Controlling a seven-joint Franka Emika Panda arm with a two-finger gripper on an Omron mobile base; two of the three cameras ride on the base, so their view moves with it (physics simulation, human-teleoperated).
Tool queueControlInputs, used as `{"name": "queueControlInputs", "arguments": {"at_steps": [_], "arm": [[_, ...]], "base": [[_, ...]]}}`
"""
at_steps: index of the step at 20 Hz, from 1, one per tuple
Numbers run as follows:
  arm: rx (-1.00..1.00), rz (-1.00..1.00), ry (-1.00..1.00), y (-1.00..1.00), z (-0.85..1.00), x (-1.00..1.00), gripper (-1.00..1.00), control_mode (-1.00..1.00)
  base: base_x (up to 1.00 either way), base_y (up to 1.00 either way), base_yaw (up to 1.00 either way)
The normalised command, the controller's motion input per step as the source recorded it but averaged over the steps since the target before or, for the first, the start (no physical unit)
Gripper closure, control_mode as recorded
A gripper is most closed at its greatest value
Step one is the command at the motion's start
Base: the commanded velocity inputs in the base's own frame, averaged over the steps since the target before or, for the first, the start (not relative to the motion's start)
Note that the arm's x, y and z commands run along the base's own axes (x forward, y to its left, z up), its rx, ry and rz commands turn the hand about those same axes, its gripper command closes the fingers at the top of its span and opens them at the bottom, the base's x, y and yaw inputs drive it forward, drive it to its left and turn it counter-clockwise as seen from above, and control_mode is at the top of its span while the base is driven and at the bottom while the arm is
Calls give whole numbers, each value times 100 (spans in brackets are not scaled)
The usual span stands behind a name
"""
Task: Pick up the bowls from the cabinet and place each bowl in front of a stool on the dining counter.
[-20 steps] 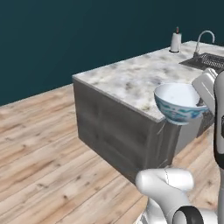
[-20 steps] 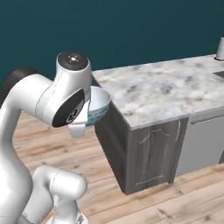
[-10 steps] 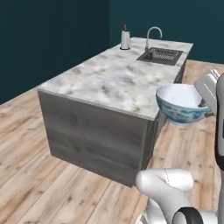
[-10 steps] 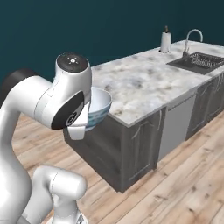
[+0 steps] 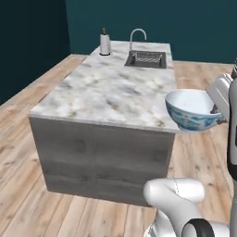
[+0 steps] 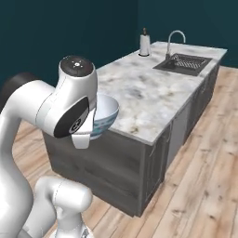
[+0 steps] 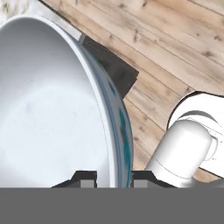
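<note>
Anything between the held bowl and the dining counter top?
Nothing visible. The bowl hangs in the gripper just off the dining counter at its near end, which is bare; the sink and faucet are at the far end.

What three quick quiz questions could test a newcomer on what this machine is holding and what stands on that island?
1. True or false: the bowl rests on the dining counter.
2. Which part of the bowl does the pincer clamp: A) the foot, B) the rim wall, C) nothing?
3. Fill in: at the island's far end, beside the sink and faucet, stands a ____.

Key:
1. False. It is held in the air, off the counter's near edge.
2. B. One finger is inside the rim and one outside.
3. Paper towel roll on an upright holder.
</note>
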Motion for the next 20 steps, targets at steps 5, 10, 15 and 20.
{"name": "queueControlInputs", "arguments": {"at_steps": [5,10,15,20], "arm": [[0,0,0,0,0,0,100,100],[0,0,0,0,0,0,100,100],[0,0,0,0,0,0,100,100],[0,0,0,0,0,0,100,100]], "base": [[49,100,-37],[39,100,-30],[35,100,-28],[32,100,-27]]}}
